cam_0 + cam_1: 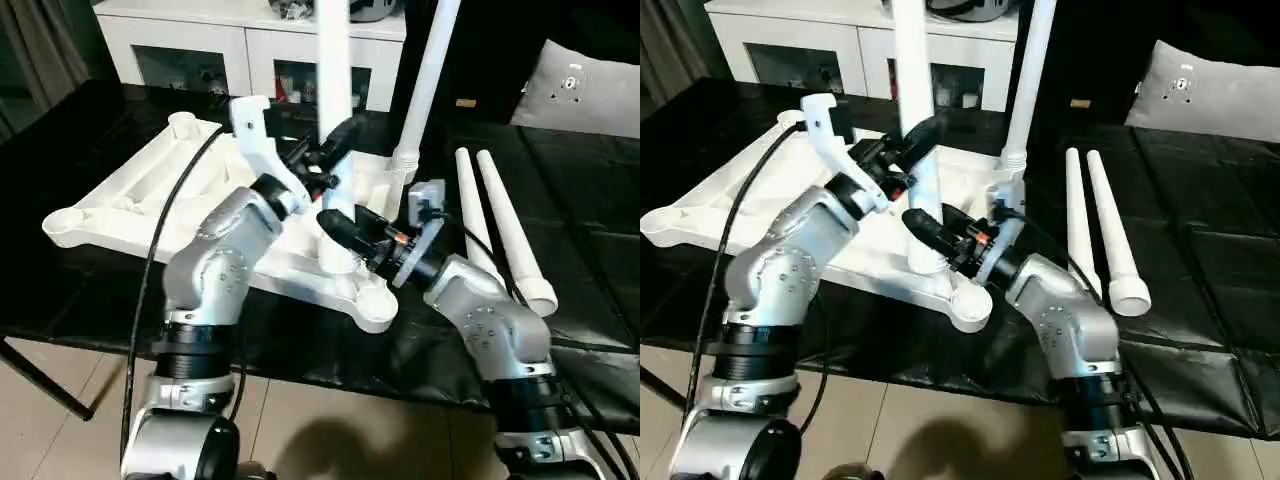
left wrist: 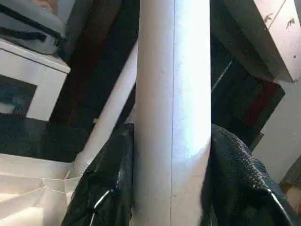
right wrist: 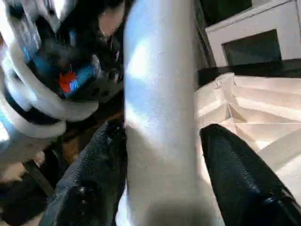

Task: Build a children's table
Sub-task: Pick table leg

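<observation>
Black cloth is covering the table (image 1: 90,290), where the white plastic tabletop (image 1: 130,195) is lying ribbed side up, far left corner near the table's edge. Two round white legs are upright, only the farther one in a socket; the nearer leg (image 1: 335,110) is being pinched by the left claw (image 1: 335,140) above, while the right claw (image 1: 335,228) is straddling its base, one finger (image 3: 235,174) apart. Two loose tapered legs (image 1: 500,225) are lying right, with bare cloth beyond.

Bright light from above; the white leg (image 3: 160,108) glares; the black cloth (image 1: 560,300) shines; close-up wrist pictures look blurry.
</observation>
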